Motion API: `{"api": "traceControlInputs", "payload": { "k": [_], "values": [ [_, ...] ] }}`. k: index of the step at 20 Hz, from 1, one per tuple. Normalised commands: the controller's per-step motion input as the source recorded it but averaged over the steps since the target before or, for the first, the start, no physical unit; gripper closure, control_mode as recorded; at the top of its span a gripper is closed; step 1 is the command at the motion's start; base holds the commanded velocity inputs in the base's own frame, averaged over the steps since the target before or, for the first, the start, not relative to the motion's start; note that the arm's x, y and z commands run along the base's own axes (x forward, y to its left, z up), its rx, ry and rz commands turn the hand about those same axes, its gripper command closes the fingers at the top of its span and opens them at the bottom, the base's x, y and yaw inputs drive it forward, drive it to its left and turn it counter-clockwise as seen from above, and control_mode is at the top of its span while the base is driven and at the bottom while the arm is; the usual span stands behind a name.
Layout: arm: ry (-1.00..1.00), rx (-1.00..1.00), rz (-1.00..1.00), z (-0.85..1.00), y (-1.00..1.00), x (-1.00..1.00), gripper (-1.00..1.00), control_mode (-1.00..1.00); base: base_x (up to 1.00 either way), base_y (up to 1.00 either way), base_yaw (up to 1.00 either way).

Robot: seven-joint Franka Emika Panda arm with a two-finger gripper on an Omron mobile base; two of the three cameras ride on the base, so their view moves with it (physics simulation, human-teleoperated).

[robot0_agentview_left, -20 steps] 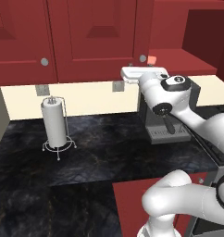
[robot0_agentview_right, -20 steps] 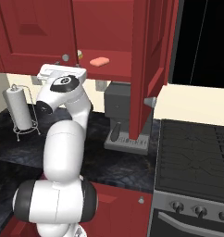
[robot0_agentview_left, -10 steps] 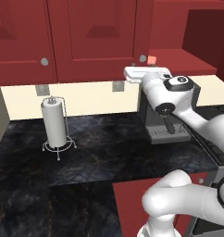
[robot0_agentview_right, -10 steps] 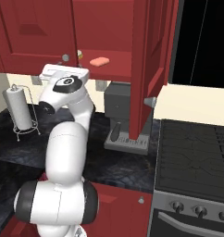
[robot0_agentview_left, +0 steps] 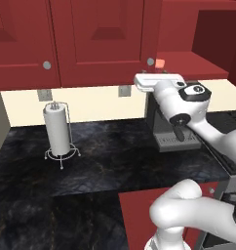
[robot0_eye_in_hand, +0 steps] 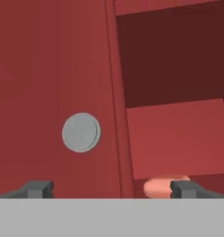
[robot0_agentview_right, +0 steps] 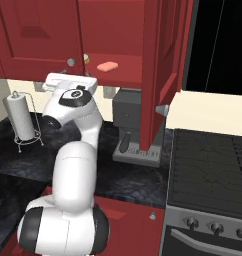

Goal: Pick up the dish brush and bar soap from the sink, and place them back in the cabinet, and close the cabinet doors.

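Salmon-orange bar soap [robot0_agentview_right: 107, 66] lying on the cabinet [robot0_agentview_right: 124, 30] shelf near its front edge, beside the closed left door's knob [robot0_eye_in_hand: 81, 132]. Hand [robot0_eye_in_hand: 112, 189] hovering right at that edge, jaws spread wide, gripping nothing. Right door [robot0_agentview_right: 160, 60] standing open. Paper towel holder [robot0_agentview_left: 59, 135] sitting toward the worktop [robot0_agentview_left: 100, 161] back edge.

No readable text (labels, brands, numbers) anywhere.

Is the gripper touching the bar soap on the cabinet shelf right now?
Apart. In the right base view the gripper sits left of the bar soap, with bare red shelf between them; its fingers are open and empty.
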Motion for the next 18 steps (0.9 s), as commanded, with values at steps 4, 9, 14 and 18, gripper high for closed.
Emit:
{"api": "traceControlInputs", "payload": {
  "k": [4,9,14,18],
  "values": [
    [0.00,-0.02,0.00,0.00,0.00,-0.55,-1.00,-1.00,0.00,0.00,0.00],
    [0.00,0.00,0.00,0.01,0.00,-0.51,-1.00,-1.00,0.00,0.00,0.00],
    [0.00,0.00,0.00,0.08,0.00,-0.39,-1.00,-1.00,0.00,0.00,0.00],
    [0.01,0.00,0.00,0.11,0.00,-0.33,-1.00,-1.00,0.00,0.00,0.00]
  ]
}}
